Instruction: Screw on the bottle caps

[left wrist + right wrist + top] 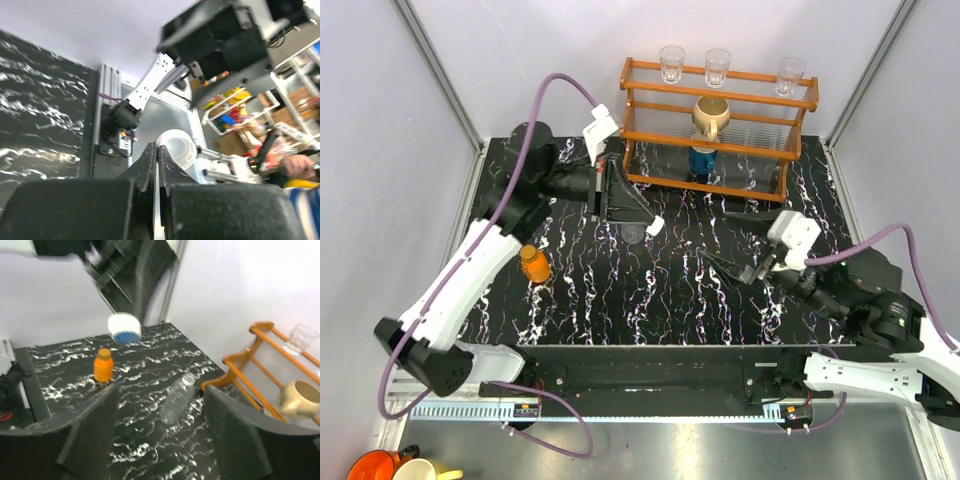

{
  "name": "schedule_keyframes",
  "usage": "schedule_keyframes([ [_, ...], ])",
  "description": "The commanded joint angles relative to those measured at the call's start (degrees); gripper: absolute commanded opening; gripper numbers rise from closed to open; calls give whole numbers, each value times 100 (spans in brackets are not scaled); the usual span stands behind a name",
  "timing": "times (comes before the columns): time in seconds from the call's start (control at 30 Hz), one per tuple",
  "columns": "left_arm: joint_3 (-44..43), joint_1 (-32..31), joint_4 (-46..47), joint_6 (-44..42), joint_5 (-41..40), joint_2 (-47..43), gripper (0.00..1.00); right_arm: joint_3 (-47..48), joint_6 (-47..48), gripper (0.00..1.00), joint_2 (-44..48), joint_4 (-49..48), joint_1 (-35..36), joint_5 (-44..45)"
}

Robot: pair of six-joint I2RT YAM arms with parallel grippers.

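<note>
Orange on orange: the short orange bottle (103,367) stands upright at the left of the counter (670,300), its orange cap (104,353) seemingly on. The clear ribbed bottle (175,400) stands upright mid-counter and looks uncapped. The left end effector (156,152) is pinched narrow on the blue-and-white cap (125,329), held above the counter. The right end effector (748,268) is spread wide and empty. By this look, one cap is left to screw on.

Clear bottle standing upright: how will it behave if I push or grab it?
The clear bottle looks empty and round, so it probably slides or tips over at a nudge. Its thin clear walls likely dent under a hard squeeze.
</note>
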State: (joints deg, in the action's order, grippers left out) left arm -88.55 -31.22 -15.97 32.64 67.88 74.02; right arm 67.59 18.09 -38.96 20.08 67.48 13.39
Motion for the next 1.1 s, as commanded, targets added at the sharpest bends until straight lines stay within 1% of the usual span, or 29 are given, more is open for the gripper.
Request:
schedule_keyframes([
  [0.0,707,230,2735,2816,938,149,0,289,406,70,-550,-583,10,-600],
  [0.03,812,265,2791,2922,868,104,0,342,424,70,-621,-645,19,-635],
  [0.07,848,283,2783,2958,824,69,0,351,441,77,-682,-689,19,-723],
  [0.1,883,309,2809,2976,798,25,0,351,476,80,-761,-741,19,-758],
  [0.13,979,310,2897,3019,736,-10,0,351,503,82,-806,-812,28,-802],
  [0.17,1059,327,3080,3307,701,-45,0,334,538,83,-824,-847,19,-907],
  [0.2,1155,345,3735,3562,675,-54,0,316,634,84,-850,-874,28,-917],
  [0.23,1295,354,4063,3834,657,-37,0,316,652,84,-867,-900,28,-917],
  [0.27,1323,362,4293,4255,657,-19,0,316,670,84,-876,-918,28,-908],
  [0.3,1332,380,4547,4398,648,-2,0,316,687,84,-903,-926,28,-891],
  [0.4,1332,398,4734,4645,639,7,0,176,696,83,-850,-1128,46,-838],
  [0.43,1384,398,4821,4681,613,-1,0,62,731,81,-815,-1364,46,-812],
  [0.53,1683,398,5217,5040,473,-80,0,-140,811,79,-762,-1822,46,-811],
  [0.6,1815,398,5288,5068,446,-133,0,-141,784,78,-859,-1902,46,-873],
  [0.73,1771,398,5253,5068,446,-133,0,-176,775,75,-1017,-2007,54,-952],
  [0.77,1771,406,5262,5076,437,-142,0,-168,810,75,-1087,-2155,54,-935],
  [0.87,1798,415,5288,5076,419,-133,0,-89,846,72,-1297,-2139,63,-969],
  [1.07,1771,433,5306,5112,410,-151,0,-141,881,71,-1465,-2490,107,-961],
])
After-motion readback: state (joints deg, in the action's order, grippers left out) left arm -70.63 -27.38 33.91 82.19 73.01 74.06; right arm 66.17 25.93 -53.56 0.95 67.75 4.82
